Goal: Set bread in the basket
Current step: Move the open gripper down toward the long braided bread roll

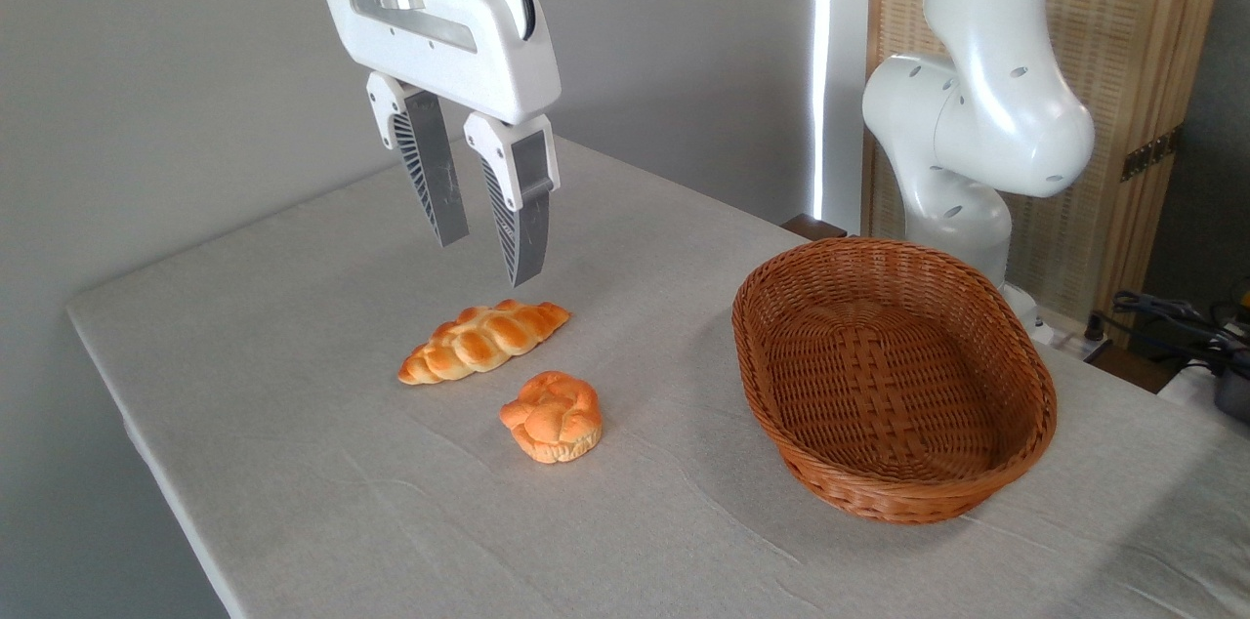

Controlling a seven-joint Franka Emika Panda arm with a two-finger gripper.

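The bread [484, 340], a long braided golden-orange loaf, lies flat on the grey tablecloth left of centre. My gripper [485, 260] hangs in the air well above it, fingers pointing down and open, with nothing between them. The basket [1037, 375], a large oval reddish-brown wicker one, stands to the right with nothing in it.
A small round knotted orange bun [553, 416] sits just in front of the loaf, towards the basket. The arm's white base [977, 131] rises behind the basket. The table's left edge [146, 443] drops off well away from the loaf. Cables lie at the far right.
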